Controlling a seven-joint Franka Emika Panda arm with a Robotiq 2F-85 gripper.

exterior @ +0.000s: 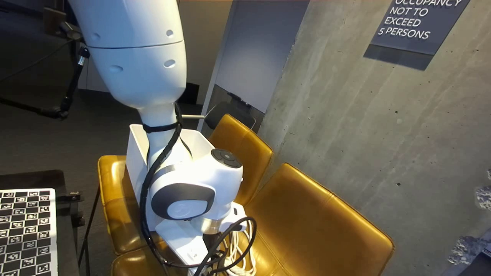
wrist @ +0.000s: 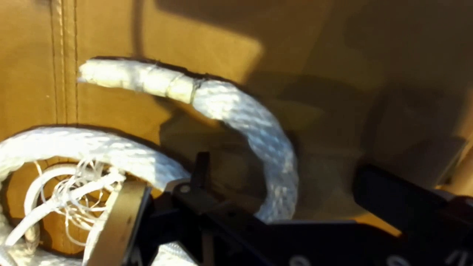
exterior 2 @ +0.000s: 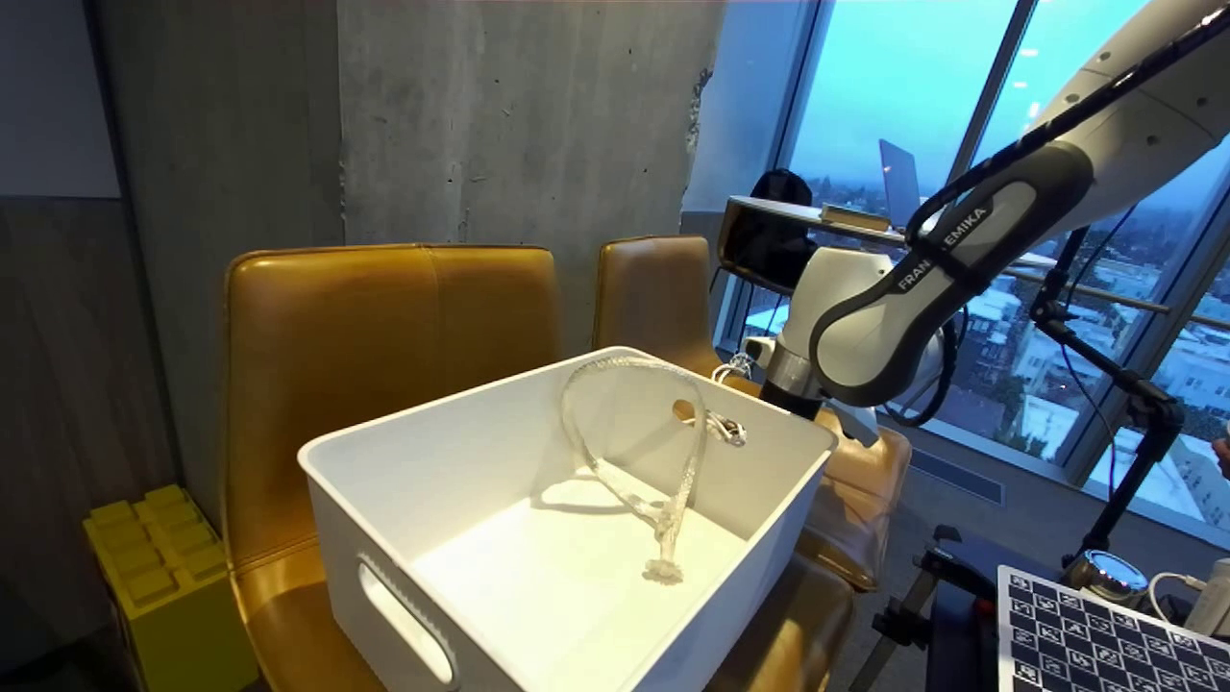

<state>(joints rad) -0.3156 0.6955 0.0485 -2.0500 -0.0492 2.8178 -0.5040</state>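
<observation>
In the wrist view the gripper [wrist: 264, 175] stands with its black fingers [wrist: 391, 195] spread wide and nothing clasped, over a white braided rope [wrist: 240, 105] on a tan leather seat [wrist: 207, 44]. The rope's stretch between the fingers runs up and down the view, roughly crosswise to the line joining the fingertips; it dips behind the linkage at the bottom and, at the top, hooks left to a taped end [wrist: 136, 75] lying past the fingertips. A further coil, with loose thin strands [wrist: 77, 195] inside, lies at the left and passes behind the gripper; whether it touches, I cannot tell. In an exterior view a black cable [exterior: 143, 205] loops in front of the gripper, and the rope's coils show just right of it, low on the seat. In an exterior view the gripper is half hidden beyond the end wall [exterior 2: 759, 471] of a white bin [exterior 2: 461, 452]; white strands, probably the same rope, show past that wall, outside the bin, while a knotted loop [exterior 2: 665, 519] lies inside it, apart from the gripper.
</observation>
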